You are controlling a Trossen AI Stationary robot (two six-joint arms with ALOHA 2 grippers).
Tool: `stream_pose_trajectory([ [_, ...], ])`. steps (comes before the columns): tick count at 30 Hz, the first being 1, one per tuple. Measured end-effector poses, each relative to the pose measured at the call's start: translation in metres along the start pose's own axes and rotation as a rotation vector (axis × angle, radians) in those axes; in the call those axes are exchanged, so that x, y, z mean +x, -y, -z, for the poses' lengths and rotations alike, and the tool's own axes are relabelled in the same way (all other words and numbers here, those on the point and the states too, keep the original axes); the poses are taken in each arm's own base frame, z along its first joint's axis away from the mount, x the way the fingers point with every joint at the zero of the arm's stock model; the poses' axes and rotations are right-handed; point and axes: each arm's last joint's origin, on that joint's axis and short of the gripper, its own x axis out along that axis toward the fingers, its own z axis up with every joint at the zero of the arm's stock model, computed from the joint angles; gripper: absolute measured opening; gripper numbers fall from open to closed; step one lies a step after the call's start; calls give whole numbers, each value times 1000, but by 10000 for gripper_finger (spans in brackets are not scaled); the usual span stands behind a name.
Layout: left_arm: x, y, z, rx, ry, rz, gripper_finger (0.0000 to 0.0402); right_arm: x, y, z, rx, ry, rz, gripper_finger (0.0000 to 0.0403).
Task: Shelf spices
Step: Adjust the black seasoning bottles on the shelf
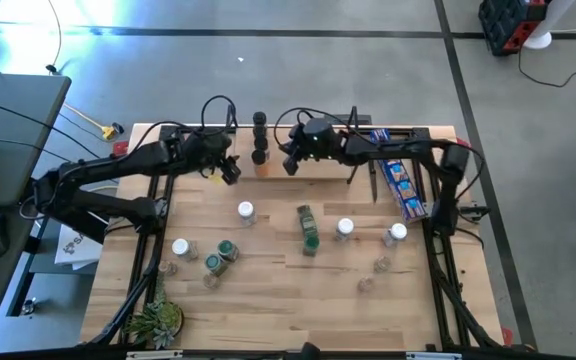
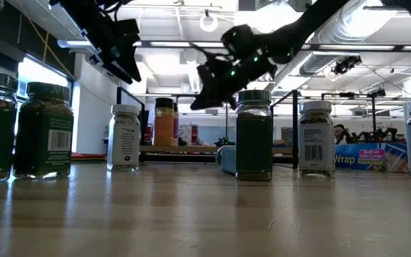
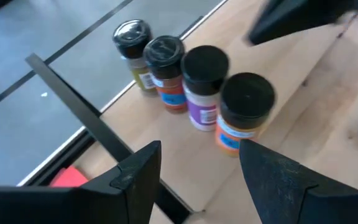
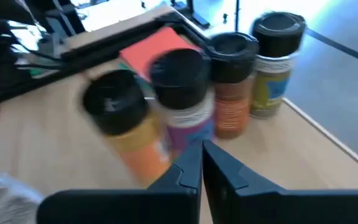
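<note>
Black-lidded spices [image 3: 204, 87], four in a row, stand on the shelf [image 3: 278, 143], roughly eight jars [image 1: 309, 230] remain on the table [image 1: 268, 300]; left gripper [image 3: 201, 168] spread, right gripper [image 4: 202, 163] pressed together, empty.

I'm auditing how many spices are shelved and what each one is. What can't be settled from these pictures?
- Jar labels: blurred in both wrist views, so the kinds can't be read.
- Shelved row: from the high view the jars stack into one dark line; the count is clear only in the wrist views.
- Shelf: the low view shows it partly, behind table jars.
- Right gripper: shut, empty.
- Left gripper: open.
</note>
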Motion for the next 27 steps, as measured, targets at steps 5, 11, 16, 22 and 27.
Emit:
stream_pose_trajectory([
  [5, -5, 9, 1, 1, 23, 8, 210, 22, 7, 7, 1, -29, 5, 1],
  [11, -8, 15, -3, -4, 73, 7, 210, 41, 8, 12, 1, -38, -1, 0],
  [16, -8, 15, -7, -15, 111, 11, 210, 48, 9, 13, -1, -40, -3, 0],
  [22, -9, 15, -8, 7, 124, 12, 210, 48, 9, 13, -20, -39, -3, 0],
  [27, -9, 15, -9, 8, 129, 13, 210, 48, 9, 14, -36, -51, -5, 0],
])
